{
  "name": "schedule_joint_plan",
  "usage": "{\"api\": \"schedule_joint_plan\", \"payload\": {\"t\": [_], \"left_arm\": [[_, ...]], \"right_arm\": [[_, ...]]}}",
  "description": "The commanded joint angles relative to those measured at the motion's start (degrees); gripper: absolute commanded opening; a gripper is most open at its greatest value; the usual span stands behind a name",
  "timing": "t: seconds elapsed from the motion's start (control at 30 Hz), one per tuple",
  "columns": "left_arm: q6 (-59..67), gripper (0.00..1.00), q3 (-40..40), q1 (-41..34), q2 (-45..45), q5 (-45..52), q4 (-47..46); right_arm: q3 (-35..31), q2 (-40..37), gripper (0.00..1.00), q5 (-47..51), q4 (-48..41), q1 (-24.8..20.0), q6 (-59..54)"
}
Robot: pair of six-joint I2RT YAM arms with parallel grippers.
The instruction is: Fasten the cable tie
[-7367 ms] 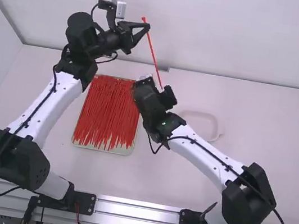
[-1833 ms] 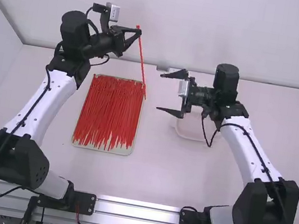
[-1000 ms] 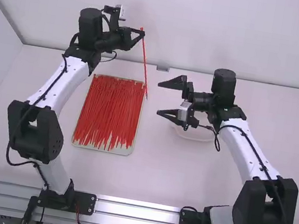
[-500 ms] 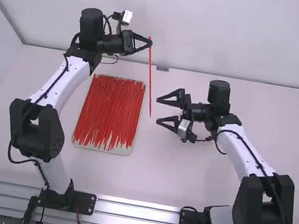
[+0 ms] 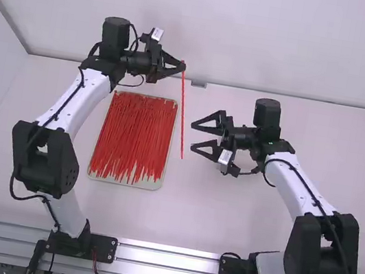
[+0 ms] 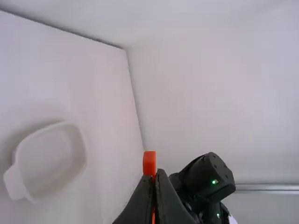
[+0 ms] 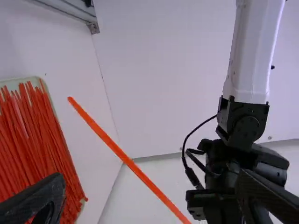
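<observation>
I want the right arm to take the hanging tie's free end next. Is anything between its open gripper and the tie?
Nothing visible does. The open right gripper sits beside the lower end of the cable tie, only bare table showing in the gap. The left gripper pinches the tie's top.

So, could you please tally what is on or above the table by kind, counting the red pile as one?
Grippers: 2, the left gripper and the right gripper
Single cable tie: 1
Pile of cable ties: 1
Tray: 1
White dish: 1
Total: 6
</observation>
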Motion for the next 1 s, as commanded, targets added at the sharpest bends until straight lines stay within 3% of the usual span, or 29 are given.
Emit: {"api": "schedule_joint_plan", "payload": {"t": [0.0, 0.3, 0.5, 0.7, 0.73, 0.87, 0.97], "left_arm": [[0.94, 0.02, 1.79, -1.07, 0.28, 1.60, -0.72], [3.23, 0.02, 1.79, -2.19, 0.28, 1.18, -5.27], [3.04, 0.02, 1.79, -1.77, 0.28, 0.33, -5.99], [3.04, 0.02, 1.79, -1.53, 0.28, -0.37, -5.95], [3.02, 0.02, 1.81, -1.90, 0.28, -0.39, -5.97], [3.04, 0.02, 1.81, -2.12, 0.28, -0.57, -5.97], [3.06, 0.02, 1.81, -2.08, 0.28, -0.59, -5.97]], "right_arm": [[-0.28, 0.50, 0.89, -1.07, -0.11, 0.63, -0.22], [-0.28, 0.50, 0.64, 0.92, -0.07, 4.35, -0.22], [-0.28, 0.50, 0.44, 0.74, -0.09, 4.26, -0.22], [-0.28, 0.50, 0.33, 0.42, -0.11, 4.37, -0.20], [-0.28, 0.50, 0.26, 0.39, -0.11, 4.24, -0.22], [-0.28, 0.50, 0.21, 0.42, -0.13, 4.39, -0.20], [-0.28, 0.50, 0.10, 0.42, -0.13, 4.22, -0.17]]}}
